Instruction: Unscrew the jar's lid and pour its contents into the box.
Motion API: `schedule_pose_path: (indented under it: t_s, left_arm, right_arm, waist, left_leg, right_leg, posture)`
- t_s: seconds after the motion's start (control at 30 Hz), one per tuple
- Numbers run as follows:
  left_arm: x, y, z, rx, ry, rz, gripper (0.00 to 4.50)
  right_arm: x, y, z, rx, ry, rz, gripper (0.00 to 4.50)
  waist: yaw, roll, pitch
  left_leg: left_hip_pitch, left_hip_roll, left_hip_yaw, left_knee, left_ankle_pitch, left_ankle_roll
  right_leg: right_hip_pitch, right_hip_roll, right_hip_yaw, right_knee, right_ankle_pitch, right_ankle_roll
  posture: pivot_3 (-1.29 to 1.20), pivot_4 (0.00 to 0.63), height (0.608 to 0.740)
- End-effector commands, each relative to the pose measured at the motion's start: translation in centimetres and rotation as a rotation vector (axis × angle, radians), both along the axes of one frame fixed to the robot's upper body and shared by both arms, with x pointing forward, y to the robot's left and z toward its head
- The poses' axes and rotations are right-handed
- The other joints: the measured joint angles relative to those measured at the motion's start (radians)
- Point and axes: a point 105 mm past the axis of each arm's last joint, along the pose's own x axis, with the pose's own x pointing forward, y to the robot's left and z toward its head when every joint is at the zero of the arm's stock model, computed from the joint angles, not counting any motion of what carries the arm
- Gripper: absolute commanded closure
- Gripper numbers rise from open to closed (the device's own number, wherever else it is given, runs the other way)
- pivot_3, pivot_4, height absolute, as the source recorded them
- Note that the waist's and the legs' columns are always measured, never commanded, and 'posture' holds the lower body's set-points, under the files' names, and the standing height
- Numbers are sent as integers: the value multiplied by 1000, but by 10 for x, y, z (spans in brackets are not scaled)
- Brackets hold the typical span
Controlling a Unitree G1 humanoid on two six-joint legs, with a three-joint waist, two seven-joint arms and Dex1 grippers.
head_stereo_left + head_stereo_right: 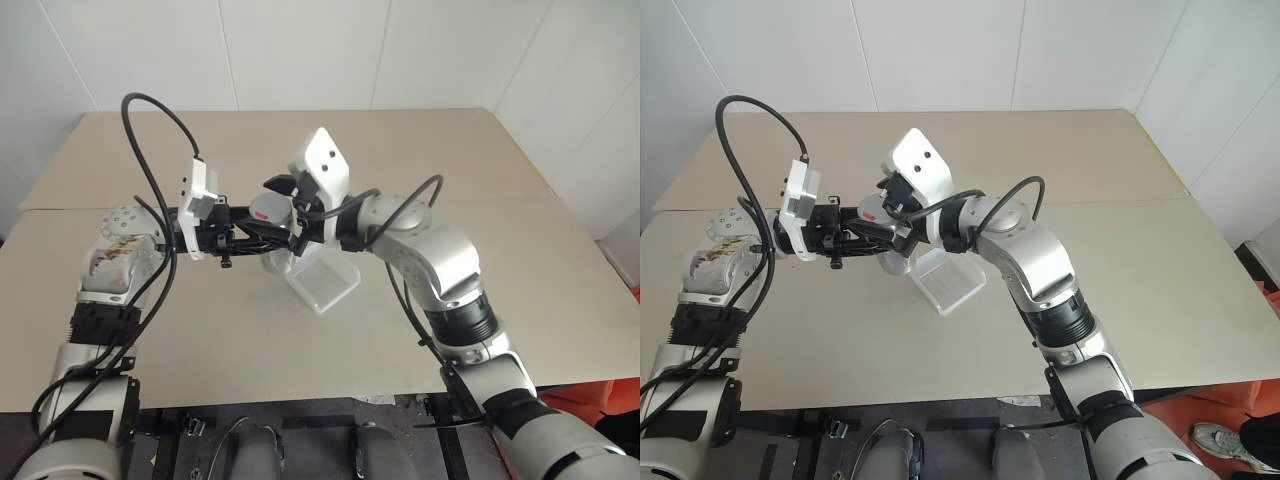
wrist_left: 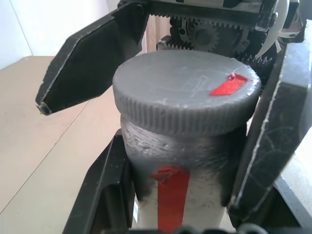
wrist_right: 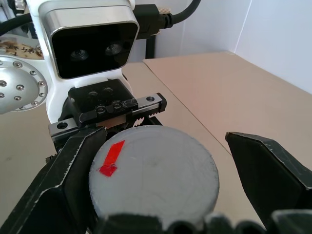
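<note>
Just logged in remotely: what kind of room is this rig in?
Probably a bare test room or lab: a plain beige table, white panelled walls, and just the jar and box as props.

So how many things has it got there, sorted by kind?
Jars: 1, the jar, held in the left pincer
Lids: 1, the lid, grey, on the jar
Boxes: 1, the box, clear
Tables: 1, the table
Total: 4
</note>
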Motion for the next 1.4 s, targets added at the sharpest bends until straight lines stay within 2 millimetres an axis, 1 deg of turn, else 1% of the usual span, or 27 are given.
schedule_pose_path:
  t_s: [0.03, 0.27, 0.47, 0.57, 0.63, 0.73, 0.83, 0.93, 1.03, 1.23, 1.3, 1.4]
  left_arm:
    - [-9, 12, 13, -4, -41, -10, 2511]
    - [-15, 25, 13, 12, -22, -20, 2511]
    - [-20, 32, 11, 34, -8, -25, 2511]
    - [-19, 35, 12, 37, -12, -8, 2511]
    - [-17, 34, 14, 27, -14, -6, 2511]
    - [-13, 28, 15, 10, -17, -13, 2511]
    - [-11, 22, 14, 2, -17, -32, 2511]
    - [-10, 18, 15, -4, -18, -49, 2511]
    - [-8, 15, 18, -5, -27, -60, 2511]
    - [-9, 14, 18, 1, -33, -76, 2511]
    - [-10, 15, 18, 3, -34, -77, 2511]
    - [-11, 15, 18, 8, -35, -77, 2511]
  right_arm:
    - [12, -30, 18, 30, -73, -81, 40]
    - [16, -60, 15, 0, -66, -89, 40]
    - [18, -76, 16, -4, -66, -94, 40]
    - [13, -81, 16, -23, -80, -70, 40]
    - [2, -77, 20, -16, -88, -1, 40]
    - [-17, -63, 27, 8, -101, 114, 40]
    - [-23, -44, 29, 10, -112, 146, 40]
    - [-27, -31, 29, 16, -118, 172, 40]
    - [-22, -15, 30, 21, -115, 165, 40]
    - [-16, 4, 32, 37, -106, 169, 40]
    - [-15, 8, 32, 42, -101, 170, 40]
    - [-7, 12, 32, 44, -92, 150, 40]
  waist:
    - [0, 0, 0]
    - [0, 0, 0]
    - [5, 0, 0]
    - [1, 0, 0]
    - [3, 0, 0]
    - [1, 0, 0]
    - [2, 0, 0]
    - [3, 0, 0]
    - [2, 0, 0]
    - [3, 0, 0]
    - [2, 0, 0]
    - [0, 0, 0]
  left_leg:
    - [0, 0, 0, 0, 0, 0]
    - [0, 0, 0, 0, 0, 0]
    - [0, 0, 0, 0, 0, 0]
    - [0, 0, 0, 0, 0, 0]
    - [0, 0, 0, 0, 0, 0]
    - [0, 0, 0, 0, 0, 0]
    - [0, 0, 0, 0, 0, 0]
    - [1, 0, 0, 0, 0, 0]
    - [0, 0, 0, 0, 0, 0]
    - [0, 0, 0, 0, 0, 0]
    - [0, 0, 0, 0, 0, 0]
    - [0, 0, 0, 0, 0, 0]
  right_leg:
    - [0, 0, 0, 0, 0, 0]
    - [0, 0, 0, 0, 0, 0]
    - [0, 0, 0, -2, 0, 0]
    - [0, 0, 0, -2, 0, 0]
    - [0, 0, 0, -2, 0, 0]
    - [0, 0, 0, -2, 0, 0]
    - [0, 0, 0, -1, 0, 0]
    - [0, 0, 0, -1, 0, 0]
    - [0, 0, 0, 0, 0, 0]
    - [0, 0, 0, 0, 0, 0]
    - [0, 0, 0, 0, 0, 0]
    - [0, 0, 0, 0, 0, 0]
  posture:
    - [0, 150, 740]
    - [0, 150, 740]
    - [0, 150, 740]
    - [0, 150, 740]
    - [0, 150, 740]
    - [0, 150, 740]
    - [0, 150, 740]
    - [0, 150, 740]
    - [0, 150, 740]
    - [0, 150, 740]
    - [0, 150, 740]
    - [0, 150, 740]
